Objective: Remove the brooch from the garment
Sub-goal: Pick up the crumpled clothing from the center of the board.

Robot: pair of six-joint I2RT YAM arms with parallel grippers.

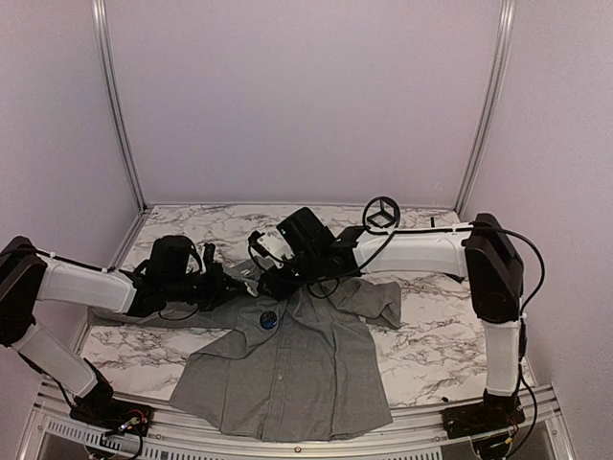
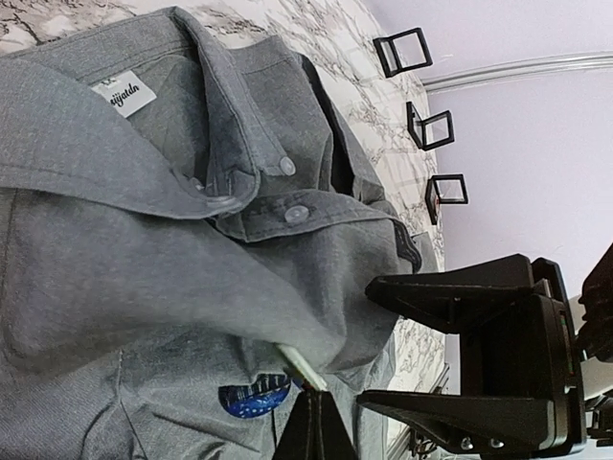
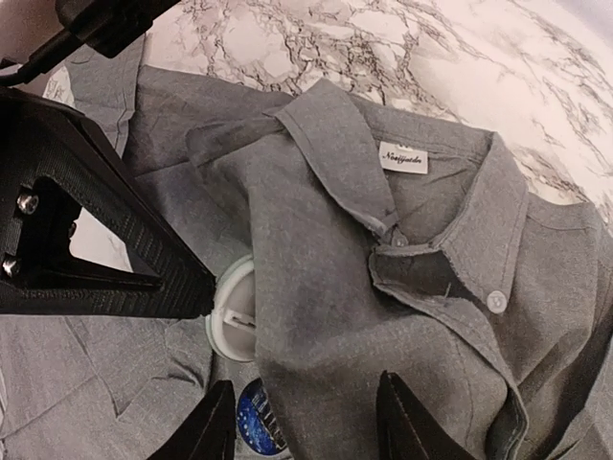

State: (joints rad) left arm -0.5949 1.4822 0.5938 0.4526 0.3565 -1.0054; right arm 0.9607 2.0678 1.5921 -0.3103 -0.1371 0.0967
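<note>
The garment, a grey collared shirt, lies on the marble table with its collar towards the back. A round blue brooch sits on its chest, also visible as the brooch and brooch. Just above it a white disc with a clip shows from under a cloth fold. My left gripper is shut, its tips pinching the disc's edge. My right gripper hangs open over the fold beside the brooch, holding nothing.
Both arms meet over the shirt's collar, left gripper and right gripper close together. Black square frames stand at the table's back, seen as one frame from above. Walls with metal posts enclose the marble table.
</note>
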